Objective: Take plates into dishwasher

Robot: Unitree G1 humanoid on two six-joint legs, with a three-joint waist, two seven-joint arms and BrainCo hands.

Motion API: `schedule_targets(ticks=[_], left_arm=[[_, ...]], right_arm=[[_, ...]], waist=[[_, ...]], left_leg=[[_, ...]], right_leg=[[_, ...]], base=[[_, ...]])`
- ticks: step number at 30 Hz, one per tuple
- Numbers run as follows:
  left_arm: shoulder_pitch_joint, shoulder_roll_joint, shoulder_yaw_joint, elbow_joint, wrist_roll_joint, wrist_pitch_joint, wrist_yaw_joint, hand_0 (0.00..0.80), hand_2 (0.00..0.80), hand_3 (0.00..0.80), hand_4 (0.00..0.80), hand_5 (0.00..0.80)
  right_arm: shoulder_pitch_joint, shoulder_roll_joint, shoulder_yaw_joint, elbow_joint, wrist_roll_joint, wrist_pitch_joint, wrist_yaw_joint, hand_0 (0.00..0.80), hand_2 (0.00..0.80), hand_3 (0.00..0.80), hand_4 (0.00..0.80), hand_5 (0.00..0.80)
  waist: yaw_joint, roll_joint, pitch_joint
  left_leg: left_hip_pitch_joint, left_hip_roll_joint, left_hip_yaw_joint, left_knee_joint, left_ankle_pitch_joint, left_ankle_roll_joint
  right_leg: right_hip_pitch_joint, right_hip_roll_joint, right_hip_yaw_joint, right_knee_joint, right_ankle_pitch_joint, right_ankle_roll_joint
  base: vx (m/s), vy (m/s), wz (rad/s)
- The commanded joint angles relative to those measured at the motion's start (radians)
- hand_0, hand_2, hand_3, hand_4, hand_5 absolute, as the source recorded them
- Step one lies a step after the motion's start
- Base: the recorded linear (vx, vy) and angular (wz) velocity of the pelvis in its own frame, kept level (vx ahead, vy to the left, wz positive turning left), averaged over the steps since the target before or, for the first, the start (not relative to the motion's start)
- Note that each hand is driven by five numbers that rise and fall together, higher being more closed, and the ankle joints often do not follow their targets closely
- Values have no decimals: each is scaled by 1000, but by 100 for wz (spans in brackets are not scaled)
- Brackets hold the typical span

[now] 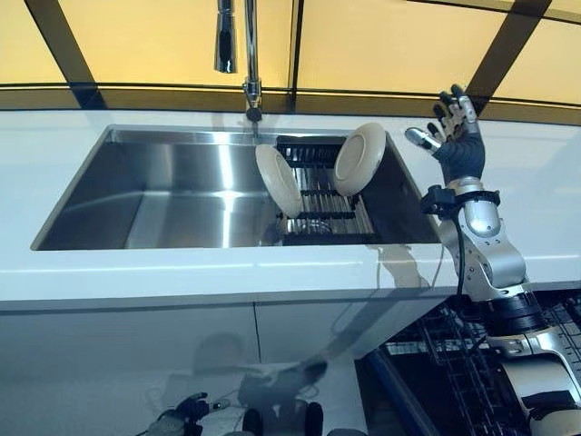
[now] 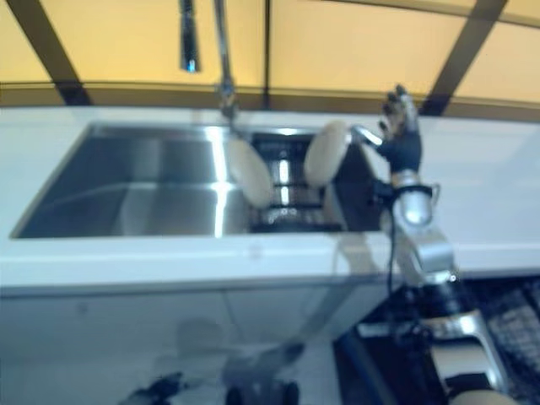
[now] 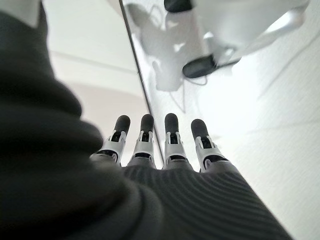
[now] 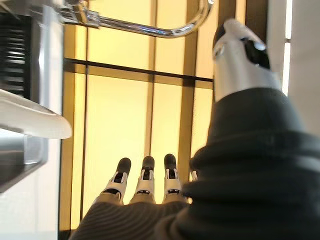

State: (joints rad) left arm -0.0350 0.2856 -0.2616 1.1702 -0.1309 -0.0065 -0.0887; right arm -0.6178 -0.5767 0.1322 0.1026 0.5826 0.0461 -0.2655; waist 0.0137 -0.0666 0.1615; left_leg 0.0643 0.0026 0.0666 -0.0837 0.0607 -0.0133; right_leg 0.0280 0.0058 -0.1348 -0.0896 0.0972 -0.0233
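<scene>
Reaching with my right hand [image 1: 458,136], fingers straight and empty, beside the right plate [image 1: 359,159] (left hand [image 3: 165,150] idle, open): a glancing touch could topple it in the rack [image 1: 318,204].

The sink [image 1: 163,195] is sunk in the counter [image 1: 54,145], with the tap [image 1: 250,54] behind it at 12 o'clock. A rack [image 1: 318,195] fills the sink's 3 o'clock end. Two plates stand tilted on it: one plate [image 1: 278,179] toward 9 o'clock, the other plate [image 1: 359,159] toward 3 o'clock. The right hand [image 1: 451,127] is raised just beside the latter, over the counter.
</scene>
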Motion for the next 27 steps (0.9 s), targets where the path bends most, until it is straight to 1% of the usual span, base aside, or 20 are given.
schedule_targets(ticks=[1, 3, 6, 9, 12, 19, 27], left_arm=[[-56, -6, -36, 48, 25, -25, -12, 0, 0, 0, 0, 0], [-54, -7, -39, 44, 29, -23, -14, 0, 0, 0, 0, 0], [-60, -8, -50, 42, 27, -17, -11, 0, 0, 0, 0, 0], [-65, -7, -54, 45, 18, -13, -10, 0, 0, 0, 0, 0], [-65, -7, -57, 50, 14, -9, -9, 0, 0, 0, 0, 0], [-66, -5, -73, 69, -2, -19, -7, 0, 0, 0, 0, 0], [-46, -6, -71, 69, -8, -24, -1, 0, 0, 0, 0, 0]], right_arm=[[-112, -2, 20, 49, 5, 17, 15, 0, 0, 0, 0, 0], [-109, 1, 28, 54, 15, 40, 2, 0, 0, 0, 0, 0], [-98, 11, 29, 75, 73, 86, -6, 0, 0, 0, 0, 0], [-91, 13, 27, 106, 124, 127, 12, 0, 0, 0, 0, 0], [-75, 15, 29, 128, 158, 146, 23, 0, 0, 0, 0, 0], [-64, 24, 27, 198, 208, 141, 29, 0, 0, 0, 0, 0], [-8, 51, 7, 174, 220, 147, 38, 0, 0, 0, 0, 0]], waist=[[22, -6, -60], [24, -4, -60], [19, -2, -62], [13, -1, -66], [8, -2, -70], [2, 0, -72], [-6, 7, -69]], left_leg=[[2, -41, 12, -4, -89, 62], [7, -41, 9, -4, -91, 60], [13, -42, 4, -4, -94, 58], [20, -45, 0, -4, -101, 58], [27, -47, 2, -4, -106, 61], [39, -52, 4, -4, -116, 68], [44, -56, 9, -4, -123, 74]], right_leg=[[34, 11, -16, 2, -96, 18], [41, 11, -22, 2, -101, 16], [48, 12, -18, 2, -106, 13], [55, 13, -15, 2, -110, 11], [63, 12, -17, 2, -113, 11], [76, 11, -14, 2, -116, 10], [78, 11, -1, 2, -114, 14]], base=[[61, -52, 15], [63, -33, 12], [59, -2, 2], [65, 18, 2], [57, 18, 0], [39, 29, 1], [7, 8, 0]])
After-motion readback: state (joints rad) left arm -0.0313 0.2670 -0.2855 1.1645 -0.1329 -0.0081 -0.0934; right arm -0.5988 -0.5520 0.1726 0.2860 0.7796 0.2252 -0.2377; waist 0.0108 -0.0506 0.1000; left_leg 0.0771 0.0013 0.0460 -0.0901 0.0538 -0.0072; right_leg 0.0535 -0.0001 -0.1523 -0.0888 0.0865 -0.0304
